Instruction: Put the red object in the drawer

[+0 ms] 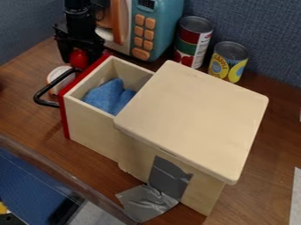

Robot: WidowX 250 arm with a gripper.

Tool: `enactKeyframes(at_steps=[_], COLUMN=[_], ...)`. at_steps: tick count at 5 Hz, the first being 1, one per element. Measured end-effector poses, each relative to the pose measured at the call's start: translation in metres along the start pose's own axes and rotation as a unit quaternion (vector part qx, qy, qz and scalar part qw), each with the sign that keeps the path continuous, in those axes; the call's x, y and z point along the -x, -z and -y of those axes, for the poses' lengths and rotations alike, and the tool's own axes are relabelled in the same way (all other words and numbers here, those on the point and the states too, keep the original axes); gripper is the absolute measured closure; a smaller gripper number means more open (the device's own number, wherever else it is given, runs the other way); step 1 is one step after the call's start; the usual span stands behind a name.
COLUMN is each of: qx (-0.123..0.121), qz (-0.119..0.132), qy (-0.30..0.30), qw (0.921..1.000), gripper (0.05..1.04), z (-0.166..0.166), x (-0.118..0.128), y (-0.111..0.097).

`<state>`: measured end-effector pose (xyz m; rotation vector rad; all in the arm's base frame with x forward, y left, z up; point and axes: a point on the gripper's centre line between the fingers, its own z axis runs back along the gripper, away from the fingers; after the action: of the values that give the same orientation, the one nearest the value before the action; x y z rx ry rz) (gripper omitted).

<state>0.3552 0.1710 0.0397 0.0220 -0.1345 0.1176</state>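
The red object (77, 56) is at the tool (79, 63), just outside the open drawer (91, 125); I can't tell how far open the tool is or whether it grips anything. Carried too low, the object could catch the handle (42, 91) or front and drop onto the desk (29, 116). A blue cloth (104, 97) lies inside; the microwave (159, 26) stands close behind.

Soft light; lid (194, 114) brightest, side below (203, 195) shaded; silver tape (147, 203) glinting.
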Motion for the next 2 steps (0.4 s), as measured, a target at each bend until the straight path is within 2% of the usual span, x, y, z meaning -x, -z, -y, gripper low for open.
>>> enactKeyframes(at_steps=[1, 2], qx=[0.016, 0.04], qz=[0.043, 0.069], qy=[-0.003, 0.01], qw=[0.9989, 0.9968], gripper=[0.204, 0.204], z=[-0.001, 0.009], x=[0.007, 0.023], y=[-0.049, -0.083])
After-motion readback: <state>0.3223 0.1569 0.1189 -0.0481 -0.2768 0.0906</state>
